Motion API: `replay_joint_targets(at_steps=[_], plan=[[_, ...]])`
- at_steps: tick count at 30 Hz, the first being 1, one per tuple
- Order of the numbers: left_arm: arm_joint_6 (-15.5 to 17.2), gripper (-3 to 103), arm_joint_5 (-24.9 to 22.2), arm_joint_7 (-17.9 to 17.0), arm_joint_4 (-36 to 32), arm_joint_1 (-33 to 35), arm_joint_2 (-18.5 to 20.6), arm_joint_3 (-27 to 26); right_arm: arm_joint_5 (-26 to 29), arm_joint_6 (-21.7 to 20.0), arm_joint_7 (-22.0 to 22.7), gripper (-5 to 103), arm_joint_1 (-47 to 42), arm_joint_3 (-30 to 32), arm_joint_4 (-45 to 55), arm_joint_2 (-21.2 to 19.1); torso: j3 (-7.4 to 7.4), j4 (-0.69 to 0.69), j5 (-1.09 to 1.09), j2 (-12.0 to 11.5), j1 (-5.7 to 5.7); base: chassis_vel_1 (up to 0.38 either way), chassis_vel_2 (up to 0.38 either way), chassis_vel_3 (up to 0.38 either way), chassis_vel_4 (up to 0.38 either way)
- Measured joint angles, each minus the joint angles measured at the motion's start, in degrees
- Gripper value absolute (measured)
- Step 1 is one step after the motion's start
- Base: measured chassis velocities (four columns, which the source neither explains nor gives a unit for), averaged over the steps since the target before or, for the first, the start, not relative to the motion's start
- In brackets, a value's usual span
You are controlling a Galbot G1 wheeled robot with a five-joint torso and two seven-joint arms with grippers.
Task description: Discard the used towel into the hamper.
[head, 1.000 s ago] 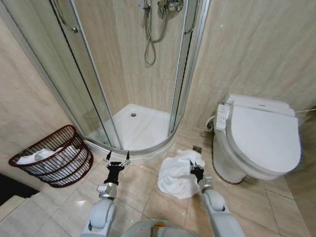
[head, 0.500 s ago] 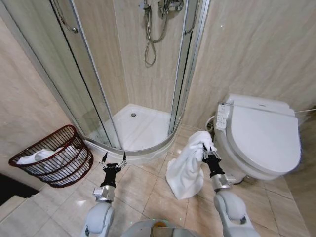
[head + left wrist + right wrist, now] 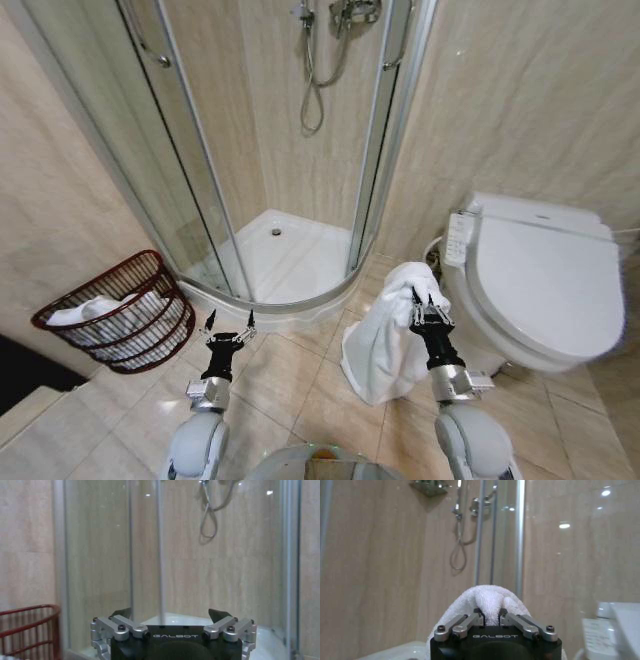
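Note:
A white towel [image 3: 385, 330] hangs in the air in front of the toilet, pinched near its top by my right gripper [image 3: 428, 297], which is shut on it. The right wrist view shows the same fold of towel [image 3: 490, 598] squeezed between the closed fingers of the right gripper [image 3: 490, 618]. The hamper [image 3: 115, 312], a dark red woven basket with white cloth inside, stands on the floor at the far left against the wall. My left gripper [image 3: 229, 325] hovers open and empty over the tiles between the hamper and the towel; the left wrist view shows the left gripper [image 3: 170, 614] and the hamper's rim [image 3: 27, 611].
A curved glass shower cabin [image 3: 280, 230] with a white tray fills the corner ahead. A white toilet [image 3: 545, 285] with its lid down stands at the right, close to the towel. Beige floor tiles [image 3: 290, 390] lie open between my arms.
The towel went from bunched low near the floor to hanging lifted in my right gripper. The view has also shifted slightly, with the hamper and toilet sitting a little further right.

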Motion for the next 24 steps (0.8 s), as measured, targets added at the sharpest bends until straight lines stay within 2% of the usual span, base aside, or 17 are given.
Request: replay_joint_targets(at_steps=[9,16,24], plan=[[-0.1,100,-1.02,-0.69,0.23,-0.07,-0.05,0.0,-3.61,0.01,-1.99,12,0.28,-1.53,-1.47,0.69,0.0,0.0,0.0,0.0,0.0,0.096,0.084,0.09,0.084],[0.12,100,-1.72,-1.67,0.23,0.01,0.09,-0.32,-3.75,-0.36,-2.4,12,1.34,-1.56,-2.73,1.0,0.17,0.01,0.02,0.25,0.11,0.112,0.119,0.122,0.127],[1.22,100,-2.1,-1.98,0.13,-0.58,-0.2,-0.18,-3.76,-0.52,-2.5,12,2.14,-1.66,-3.13,0.82,1.36,0.0,0.01,2.01,0.64,0.112,0.108,0.092,0.103]])
